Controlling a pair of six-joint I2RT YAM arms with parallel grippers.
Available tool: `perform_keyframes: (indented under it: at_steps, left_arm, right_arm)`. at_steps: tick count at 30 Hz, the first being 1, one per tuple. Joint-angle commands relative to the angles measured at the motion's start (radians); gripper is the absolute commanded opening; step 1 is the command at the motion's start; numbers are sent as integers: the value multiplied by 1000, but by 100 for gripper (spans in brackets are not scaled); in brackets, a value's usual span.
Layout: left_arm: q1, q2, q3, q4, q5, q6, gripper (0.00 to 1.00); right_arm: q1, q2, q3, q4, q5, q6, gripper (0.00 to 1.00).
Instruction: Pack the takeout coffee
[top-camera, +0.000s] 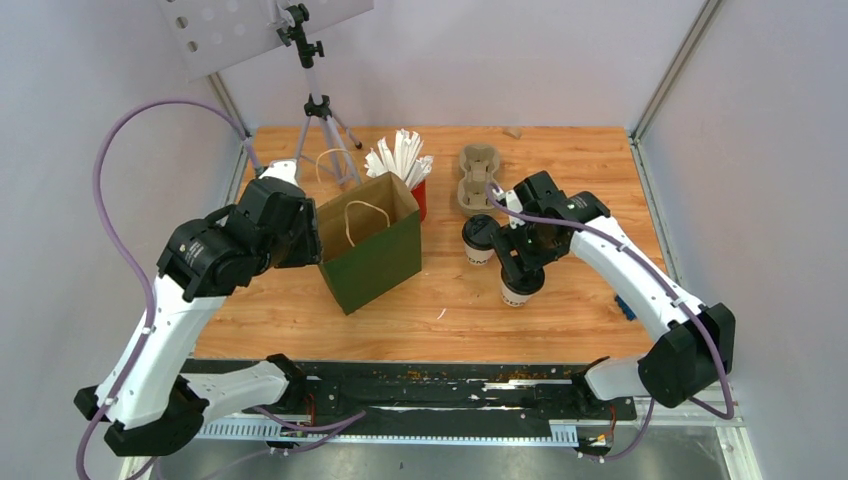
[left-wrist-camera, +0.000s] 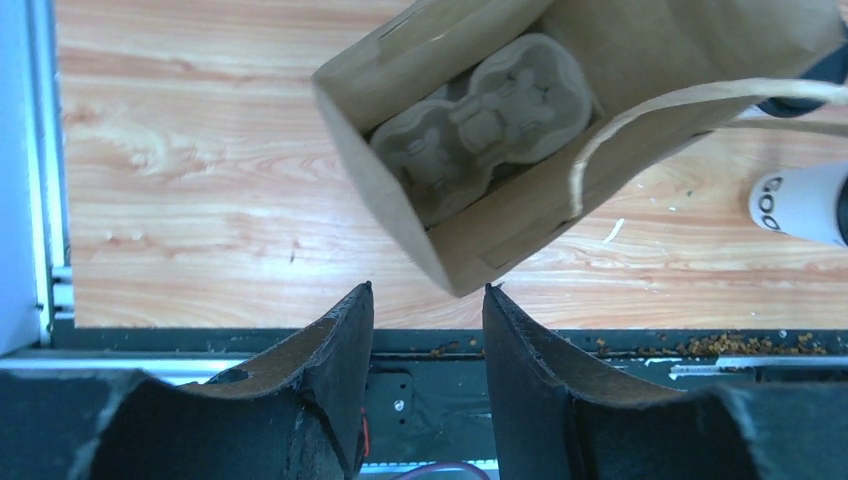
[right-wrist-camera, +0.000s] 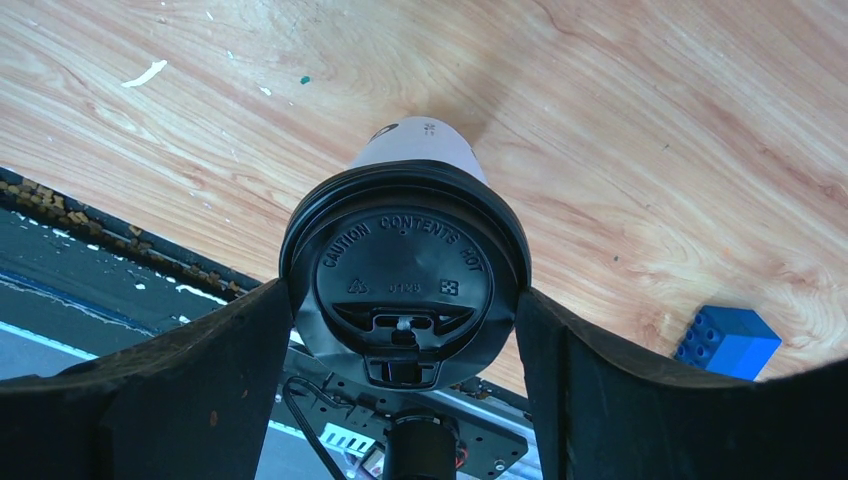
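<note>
Two takeout coffee cups, white with black lids, stand on the wooden table to the right of the green paper bag (top-camera: 375, 255). The nearer cup (top-camera: 517, 292) (right-wrist-camera: 405, 260) sits between my right gripper's (top-camera: 522, 268) (right-wrist-camera: 403, 292) fingers, which press its lid rim on both sides. The other cup (top-camera: 480, 240) stands free, closer to the bag. My left gripper (top-camera: 312, 235) (left-wrist-camera: 428, 287) hovers at the bag's left top edge, open, with the bag's corner (left-wrist-camera: 455, 285) just past its tips. Inside the bag lies a beige pulp tray (left-wrist-camera: 480, 120).
Another pulp tray (top-camera: 478, 175) lies behind the cups. A red cup of white straws (top-camera: 405, 165) stands behind the bag, with a tripod (top-camera: 320, 110) at the back left. A blue brick (right-wrist-camera: 730, 340) lies right of the held cup. A black rail (top-camera: 420, 385) runs along the near edge.
</note>
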Motion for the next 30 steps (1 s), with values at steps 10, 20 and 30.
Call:
perform_keyframes:
  at_steps: [10, 20, 30]
  left_arm:
    - [235, 14, -64, 51, 133, 36, 56]
    - [269, 87, -144, 159, 168, 139, 53]
    - [269, 66, -184, 191, 276, 206, 10]
  right_arm:
    - [5, -52, 239, -169, 7, 34, 77]
    - [6, -68, 353, -225, -7, 43, 76]
    - [6, -67, 497, -209, -64, 103, 75]
